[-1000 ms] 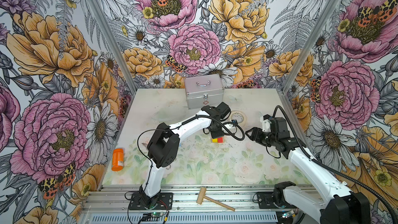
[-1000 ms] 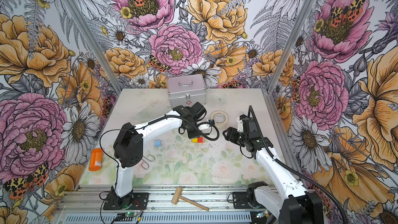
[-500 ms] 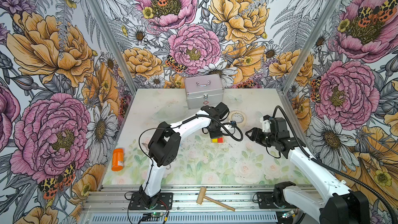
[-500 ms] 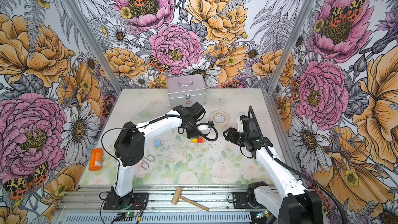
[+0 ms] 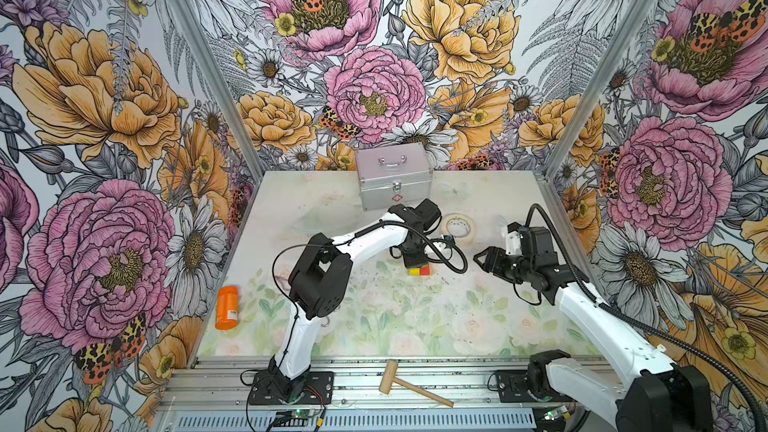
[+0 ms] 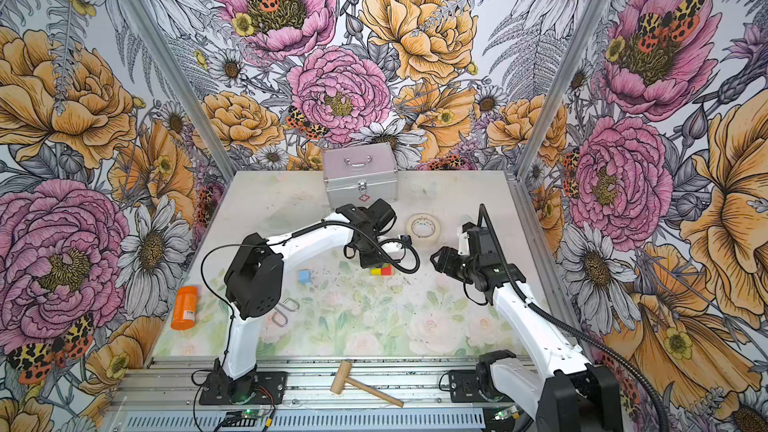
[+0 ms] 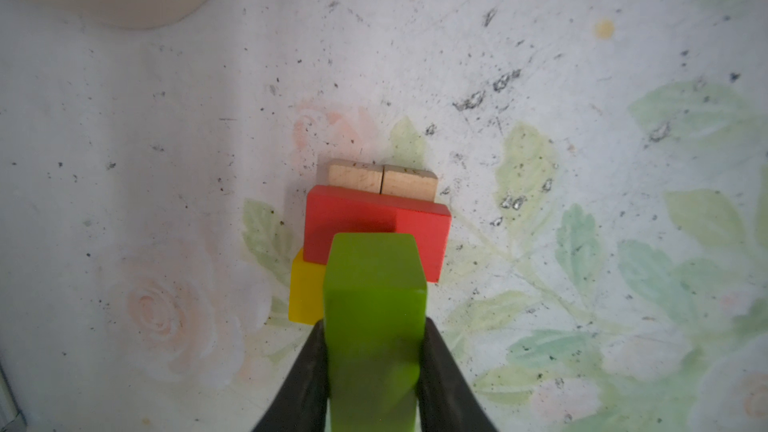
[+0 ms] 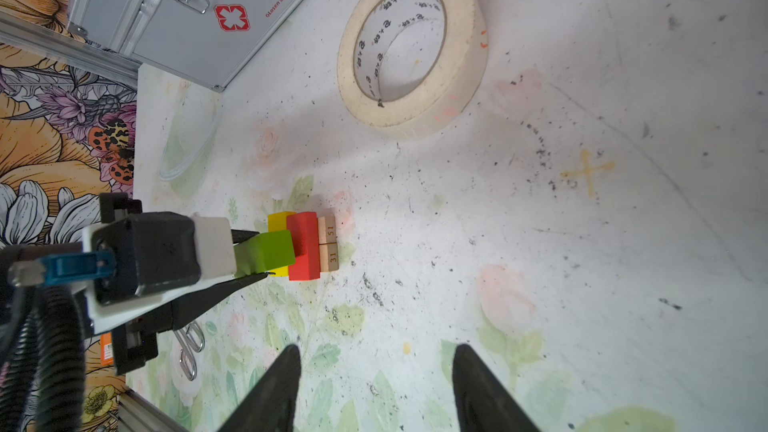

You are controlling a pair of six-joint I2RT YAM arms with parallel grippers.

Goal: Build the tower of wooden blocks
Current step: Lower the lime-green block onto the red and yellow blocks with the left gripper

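Observation:
The tower stands mid-table: two tan bars lie side by side, with a red bar and a yellow bar across them. My left gripper is shut on a green bar, which it holds directly over the red and yellow bars. I cannot tell whether the green bar touches them. In both top views the left gripper hides the green bar. A light blue cube lies apart to the left. To the right of the stack my right gripper is open and empty.
A silver case stands at the back. A masking tape roll lies just behind the stack. An orange bottle lies at the left edge. Metal scissors lie near the left arm. A wooden mallet rests on the front rail.
The left arm has shifted only very slightly over the stack, with the green bar still in its grip. The right arm has not moved.

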